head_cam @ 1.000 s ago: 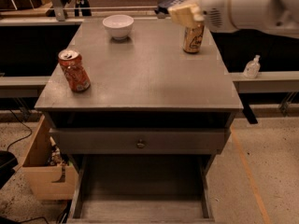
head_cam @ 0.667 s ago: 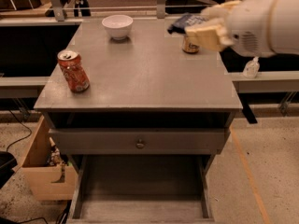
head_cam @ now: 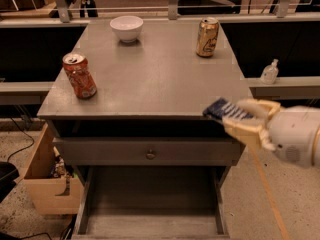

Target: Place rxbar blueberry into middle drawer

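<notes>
my gripper (head_cam: 232,117) hangs at the front right corner of the surface (head_cam: 150,79), fingers (head_cam: 247,130) clamped on the rxbar blueberry (head_cam: 220,109), middle drawer (head_cam: 150,200) open below.

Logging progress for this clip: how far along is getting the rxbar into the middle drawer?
Done: the drawer stands open with a bare floor, and the bar is gripped. In hand: the gripper holds it at the front right corner of the table, a little above tabletop height. Left: lower it into the drawer and release.
</notes>
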Motion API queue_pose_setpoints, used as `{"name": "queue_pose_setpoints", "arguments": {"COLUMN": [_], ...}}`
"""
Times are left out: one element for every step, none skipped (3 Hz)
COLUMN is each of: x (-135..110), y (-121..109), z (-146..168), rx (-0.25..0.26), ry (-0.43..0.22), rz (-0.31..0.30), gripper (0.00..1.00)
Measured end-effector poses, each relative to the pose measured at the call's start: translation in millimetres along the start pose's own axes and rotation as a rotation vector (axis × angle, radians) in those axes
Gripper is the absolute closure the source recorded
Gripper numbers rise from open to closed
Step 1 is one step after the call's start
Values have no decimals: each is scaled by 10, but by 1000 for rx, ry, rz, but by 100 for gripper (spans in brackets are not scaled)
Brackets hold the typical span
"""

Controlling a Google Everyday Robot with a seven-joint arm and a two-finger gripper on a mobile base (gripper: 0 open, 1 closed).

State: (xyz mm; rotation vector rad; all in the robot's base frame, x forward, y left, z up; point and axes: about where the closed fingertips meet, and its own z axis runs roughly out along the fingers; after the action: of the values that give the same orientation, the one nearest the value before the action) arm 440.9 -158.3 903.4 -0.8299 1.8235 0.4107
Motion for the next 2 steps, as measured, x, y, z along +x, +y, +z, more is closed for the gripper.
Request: {"name": "queue_pose_setpoints", "arguments": {"x": [732, 1327], "y": [5, 64], "z": [279, 520], "rx": [-63, -111], "ry": [-64, -104], "rz": [125, 193], "gripper": [100, 100]}}
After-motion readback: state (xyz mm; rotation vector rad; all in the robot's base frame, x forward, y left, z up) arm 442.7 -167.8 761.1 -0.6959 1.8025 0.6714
